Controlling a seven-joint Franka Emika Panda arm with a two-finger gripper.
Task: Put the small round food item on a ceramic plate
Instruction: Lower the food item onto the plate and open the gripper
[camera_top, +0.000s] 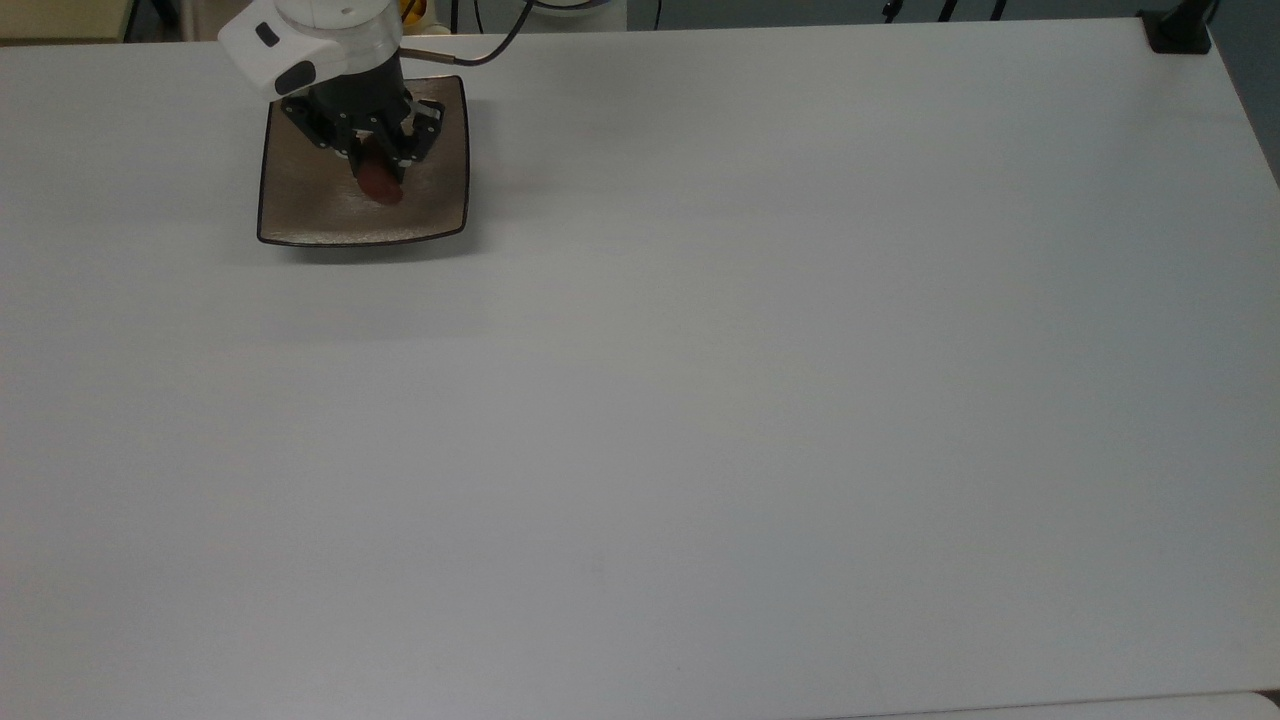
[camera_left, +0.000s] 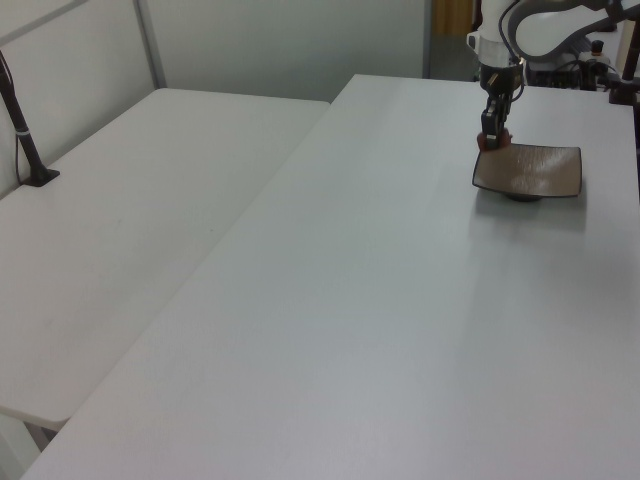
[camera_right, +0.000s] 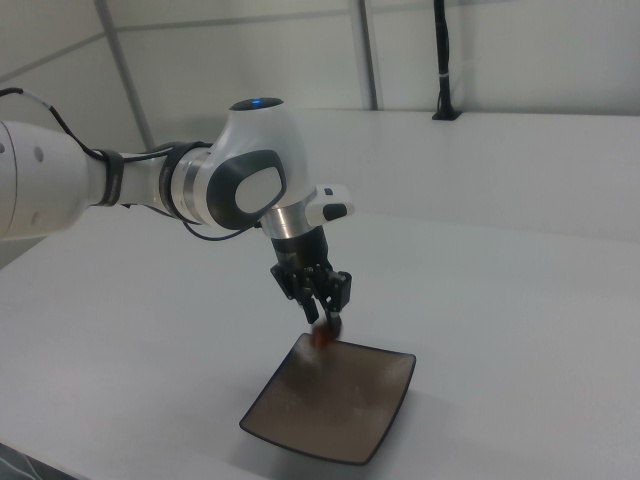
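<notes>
Tool (camera_top: 378, 172) is opening on the small round food item (camera_top: 379, 186), letting it go in the air above the ceramic plate (camera_top: 300, 205), not touching it in the right view. In the top view the item sits over the plate's middle, slightly toward the lower edge; in the right view it hangs over the plate's far rim (camera_right: 322, 338). Plate rests on the white bench (camera_top: 760, 380) near the top view's upper left corner.
</notes>
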